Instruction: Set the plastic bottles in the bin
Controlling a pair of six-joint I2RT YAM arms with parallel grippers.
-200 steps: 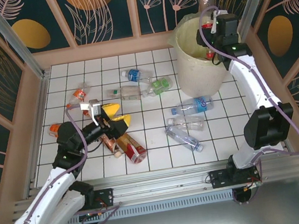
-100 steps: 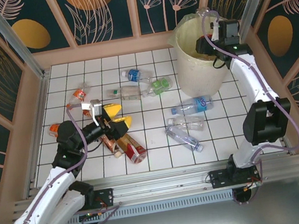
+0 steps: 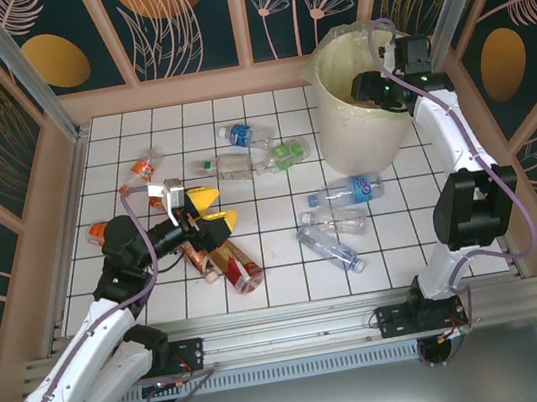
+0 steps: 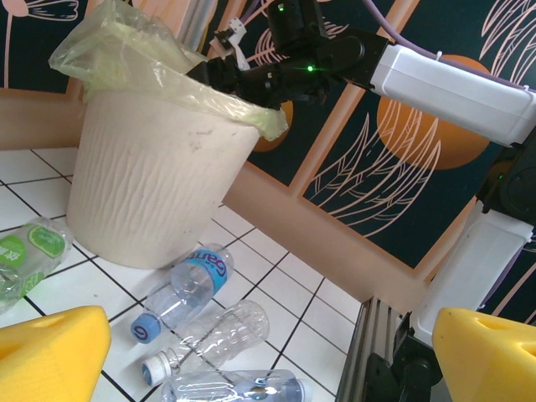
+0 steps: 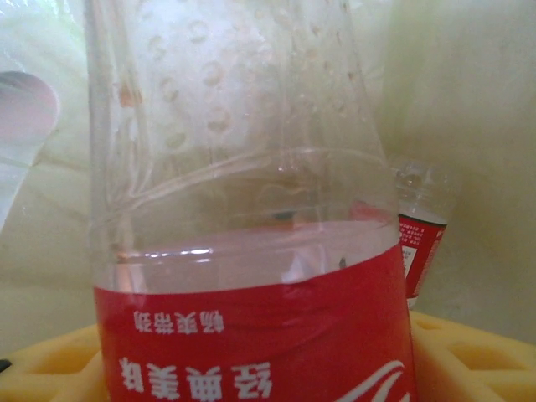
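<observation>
My right gripper (image 3: 374,90) reaches down into the mouth of the bin (image 3: 360,137), a cream bucket lined with a pale green bag. It is shut on a clear red-labelled bottle (image 5: 251,251), which stands between its yellow pads (image 5: 477,360). Another red-labelled bottle (image 5: 420,244) lies inside the bin. My left gripper (image 3: 211,208) hangs open and holds nothing, high above brown and red bottles (image 3: 232,262). Between its yellow fingers (image 4: 50,352) I see a blue-labelled bottle (image 4: 188,289) and a clear bottle (image 4: 213,331) on the tiles.
Several more bottles lie on the white tiled floor: blue-labelled (image 3: 243,134), green (image 3: 287,153), clear (image 3: 334,219) and orange (image 3: 142,167). Wooden walls (image 3: 181,88) ring the floor. A metal rail (image 3: 295,313) runs along the near edge.
My right gripper has dropped from above the bin's rim into its mouth, taking the red-labelled bottle with it. The left arm has stayed put.
</observation>
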